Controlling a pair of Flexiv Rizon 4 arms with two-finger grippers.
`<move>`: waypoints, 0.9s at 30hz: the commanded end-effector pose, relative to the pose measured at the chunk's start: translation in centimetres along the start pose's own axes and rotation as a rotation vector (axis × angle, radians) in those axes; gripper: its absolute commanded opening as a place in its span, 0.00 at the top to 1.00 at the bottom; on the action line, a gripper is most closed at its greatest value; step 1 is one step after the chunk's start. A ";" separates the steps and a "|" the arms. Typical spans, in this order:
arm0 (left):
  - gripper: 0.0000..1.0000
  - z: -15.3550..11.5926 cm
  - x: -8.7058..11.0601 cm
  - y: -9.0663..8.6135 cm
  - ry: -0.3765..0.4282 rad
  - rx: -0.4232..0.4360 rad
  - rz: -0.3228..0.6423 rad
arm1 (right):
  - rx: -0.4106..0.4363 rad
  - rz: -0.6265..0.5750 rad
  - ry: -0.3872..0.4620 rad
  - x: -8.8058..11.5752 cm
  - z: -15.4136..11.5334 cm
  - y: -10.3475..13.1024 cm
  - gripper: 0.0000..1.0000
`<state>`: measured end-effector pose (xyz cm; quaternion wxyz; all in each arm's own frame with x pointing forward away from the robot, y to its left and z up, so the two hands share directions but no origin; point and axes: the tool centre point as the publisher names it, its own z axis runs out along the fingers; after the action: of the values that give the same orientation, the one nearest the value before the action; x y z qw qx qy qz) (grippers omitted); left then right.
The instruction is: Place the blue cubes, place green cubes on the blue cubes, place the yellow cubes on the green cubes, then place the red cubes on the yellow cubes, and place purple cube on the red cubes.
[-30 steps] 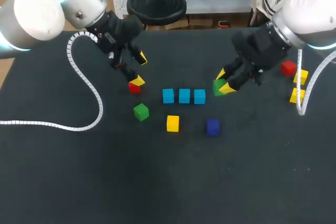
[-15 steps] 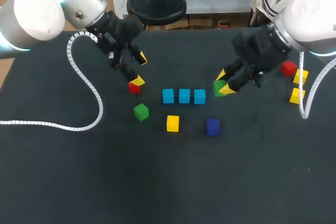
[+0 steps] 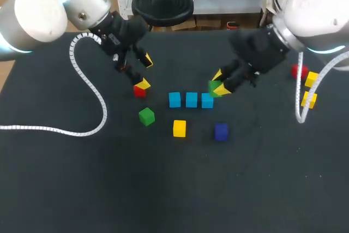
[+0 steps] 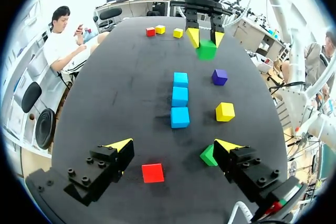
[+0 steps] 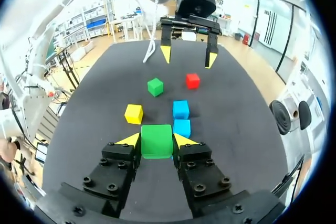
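1. Our right jaws are clamped on the held green cube, one fingertip on each of two opposite faces.
2. The blue row lies left to right on the surface, three cubes almost touching. The right blue cube is the one closest to the held cube.
3. The relation that matters: from above, the held green cube sits just to the far right of the right blue cube and overlaps only its far right corner. It is not yet squarely over it.
4. In the right wrist view the row runs straight ahead of the jaws, and the held cube hides most of the closest blue one. We judge that a small shift left and nearer, then a descent, would seat it.
5. Our left jaws are apart and empty, one tip just above the red cube, with the loose green cube near. The right arm is plainly the one placed for this stack.
6. Against the earlier frames, the right arm has carried the green cube leftward, from well clear of the row to its right end. The left arm and the loose cubes have not moved.
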<state>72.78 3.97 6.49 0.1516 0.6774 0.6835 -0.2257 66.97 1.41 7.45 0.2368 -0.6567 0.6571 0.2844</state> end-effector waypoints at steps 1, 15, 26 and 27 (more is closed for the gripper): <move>0.00 0.0 -0.1 0.1 0.005 0.003 -0.001 | 0.000 0.036 0.061 -0.8 1.1 -0.6 1.00; 0.00 0.0 -0.1 0.1 0.005 0.003 -0.001 | -0.013 0.071 0.142 -1.9 3.2 -0.3 1.00; 0.00 0.0 -0.1 0.1 0.005 0.003 -0.001 | -0.013 0.071 0.142 -1.9 3.2 -0.3 1.00; 0.00 0.0 -0.1 0.1 0.005 0.003 -0.001 | -0.013 0.071 0.142 -1.9 3.2 -0.3 1.00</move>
<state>72.78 3.97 6.49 0.1516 0.6774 0.6835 -0.2257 67.21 4.98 6.35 0.1742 -0.6532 0.6930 0.2506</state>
